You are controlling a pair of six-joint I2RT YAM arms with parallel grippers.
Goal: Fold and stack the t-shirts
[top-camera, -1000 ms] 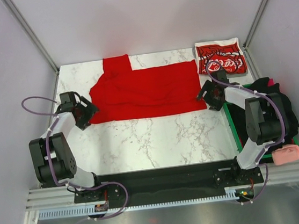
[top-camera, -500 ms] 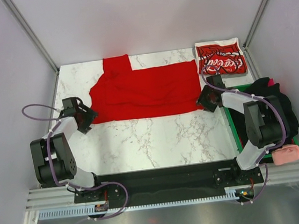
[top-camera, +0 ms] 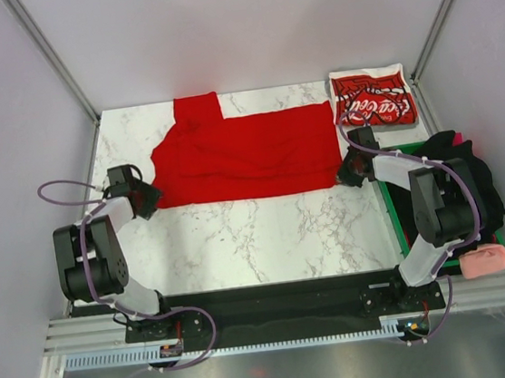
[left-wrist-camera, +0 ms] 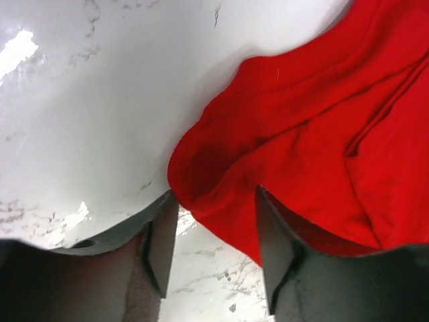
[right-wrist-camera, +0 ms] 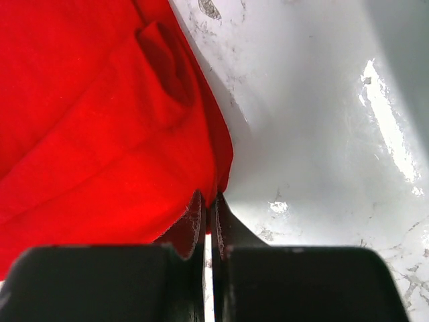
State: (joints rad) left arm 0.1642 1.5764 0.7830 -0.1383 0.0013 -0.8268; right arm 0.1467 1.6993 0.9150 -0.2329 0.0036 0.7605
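Pink bundle (top-camera: 484, 261): soft lump at the near end of the bin, at the right arm's base.
Green bin (top-camera: 390, 219): along the table's right edge; only its rim shows.
Bin contents: dark clothes (top-camera: 487, 182) heaped in it, partly hidden by the right arm.
Marble table (top-camera: 258, 234): a bare band between the arm bases and the shirt's near hem (widest room here).
Left gripper (left-wrist-camera: 214, 251): low at the shirt's near-left corner; fingers spread, the hem's fold dipping between them.
Right gripper (right-wrist-camera: 209, 221): low at the shirt's near-right corner, just beside the bin rim; fingers pressed together on the corner of the hem, only a thin slit between them.
Plain red t-shirt (top-camera: 244, 153): spread flat across the far half of the table, lying crosswise, one sleeve reaching the far edge at left.
Shirt edges: near hem roughly straight between the two grippers; left side tapers to a point.
Coca-Cola t-shirt (top-camera: 372, 98): folded rectangle in the far-right corner, apart from the plain one by a narrow strip of marble.
Left margin: bare marble between shirt and table edge.
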